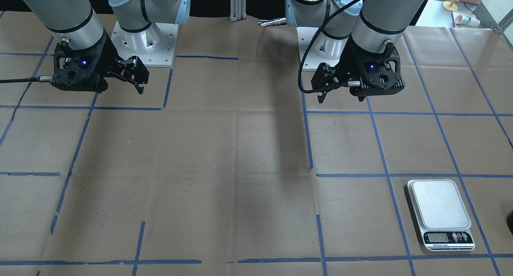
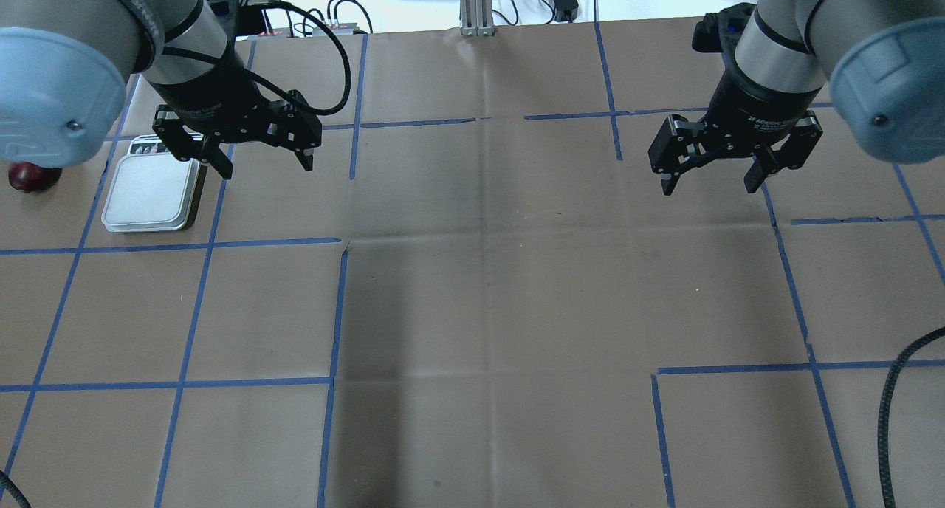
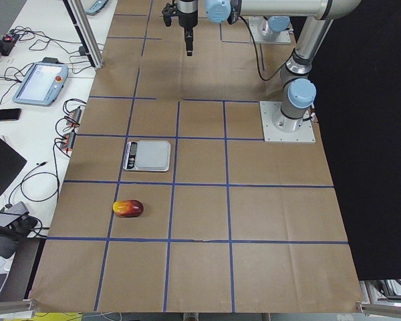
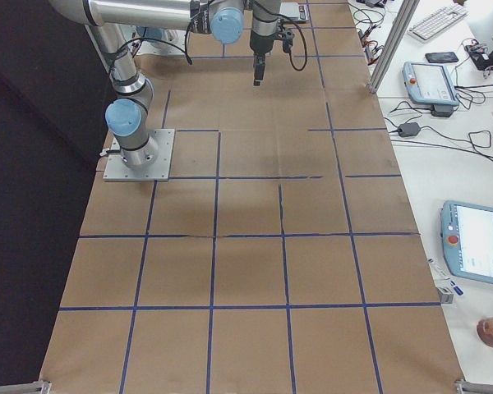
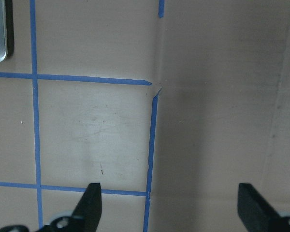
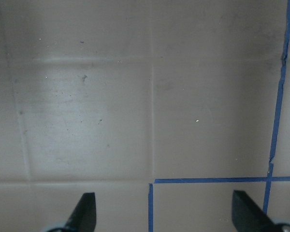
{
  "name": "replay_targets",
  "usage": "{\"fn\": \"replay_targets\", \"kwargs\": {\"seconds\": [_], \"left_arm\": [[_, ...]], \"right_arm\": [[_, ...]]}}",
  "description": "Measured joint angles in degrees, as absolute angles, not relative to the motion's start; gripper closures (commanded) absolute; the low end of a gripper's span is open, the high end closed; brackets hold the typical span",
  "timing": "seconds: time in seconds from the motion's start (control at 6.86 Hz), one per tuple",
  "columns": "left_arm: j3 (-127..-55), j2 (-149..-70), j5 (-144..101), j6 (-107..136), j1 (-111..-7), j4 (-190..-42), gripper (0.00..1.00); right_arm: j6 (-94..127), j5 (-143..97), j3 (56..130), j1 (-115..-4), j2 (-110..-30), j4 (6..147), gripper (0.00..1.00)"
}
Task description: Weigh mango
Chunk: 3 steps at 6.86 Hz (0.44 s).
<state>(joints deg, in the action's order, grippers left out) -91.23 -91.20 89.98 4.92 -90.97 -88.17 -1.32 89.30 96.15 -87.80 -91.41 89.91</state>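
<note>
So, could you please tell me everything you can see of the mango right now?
The mango is a small, glossy oval fruit, dark red at one end fading through orange to yellow at the other. It lies on its side on the brown paper-covered table, inside a blue-taped square, apart from the scale in the next square. Only the table touches it.

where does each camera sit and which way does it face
overhead: behind robot, looking down; left gripper, right gripper, flat silver kitchen scale
front-facing: opposite side, facing robot; arms, same scale
exterior left: robot's left end; arms, scale, reddish oval mango
exterior right: opposite end; arms
left wrist: down; open gripper, scale's corner
right wrist: down; open gripper
</note>
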Motion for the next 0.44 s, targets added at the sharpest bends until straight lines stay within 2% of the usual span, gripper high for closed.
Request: {"fn": "replay_targets", "kwargs": {"seconds": [0.44], "left_arm": [[-91.16, -91.68, 89.85, 4.92, -90.78, -87.77, 0.01]], "right_arm": [[-1.32, 89.30, 96.15, -87.80, -91.41, 89.91, 0.00]]}}
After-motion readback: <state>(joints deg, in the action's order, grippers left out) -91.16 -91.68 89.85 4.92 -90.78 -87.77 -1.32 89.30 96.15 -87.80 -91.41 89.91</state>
